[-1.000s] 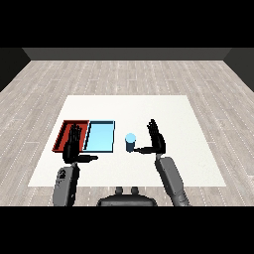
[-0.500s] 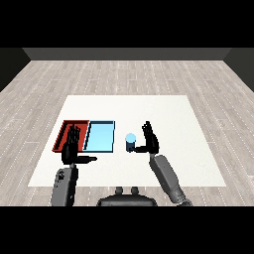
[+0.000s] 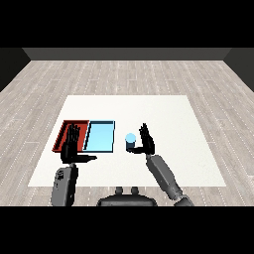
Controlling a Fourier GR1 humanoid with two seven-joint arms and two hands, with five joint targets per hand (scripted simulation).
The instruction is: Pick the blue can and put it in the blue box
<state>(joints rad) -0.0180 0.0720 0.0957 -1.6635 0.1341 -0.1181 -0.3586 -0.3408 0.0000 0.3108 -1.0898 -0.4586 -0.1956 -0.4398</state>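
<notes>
A small blue can [image 3: 130, 141] stands upright on the white table, just right of the light blue tray [image 3: 99, 137]. My right hand [image 3: 146, 141] is right beside the can on its right, fingers straight and raised, thumb reaching toward the can's base. I cannot tell whether it touches the can. My left hand [image 3: 71, 146] hovers open over the front edge of the red tray [image 3: 64, 132], thumb pointing right.
The red tray and the light blue tray lie side by side at the table's left. White table surface [image 3: 168, 119] stretches to the right and back of the can. Wooden floor surrounds the table.
My right hand and forearm have moved left, closing in on the can's right side. The left hand and the can have stayed in place.
</notes>
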